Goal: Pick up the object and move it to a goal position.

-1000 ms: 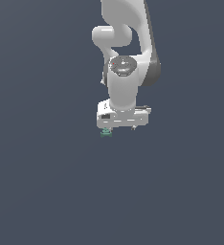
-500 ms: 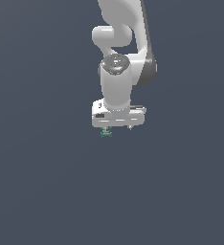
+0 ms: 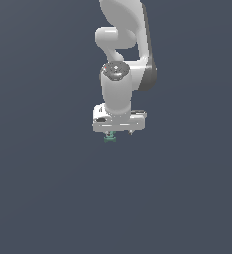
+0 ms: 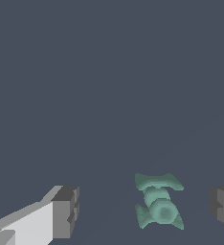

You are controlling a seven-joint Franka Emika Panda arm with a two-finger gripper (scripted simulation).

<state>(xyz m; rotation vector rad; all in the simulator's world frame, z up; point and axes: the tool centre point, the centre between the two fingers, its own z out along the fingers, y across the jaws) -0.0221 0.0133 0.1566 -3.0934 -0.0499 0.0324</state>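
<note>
The object (image 3: 109, 138) is a tiny teal-green knobbly piece lying on the dark grey floor, just under the white hand of the arm. In the wrist view the object (image 4: 158, 206) sits between the two grey fingertips (image 4: 66, 212), closer to one of them and touching neither. My gripper (image 3: 119, 133) hangs low over it, pointing down. The gripper (image 4: 145, 210) stands open, with a wide gap on both sides of the object.
The white arm (image 3: 120, 74) rises from the hand toward the top of the exterior view. The uniform dark grey floor (image 3: 48, 198) spreads all around, with no other objects or edges showing.
The hand has drifted a little toward the exterior view's left and sunk slightly over the object. The object has stayed where it was.
</note>
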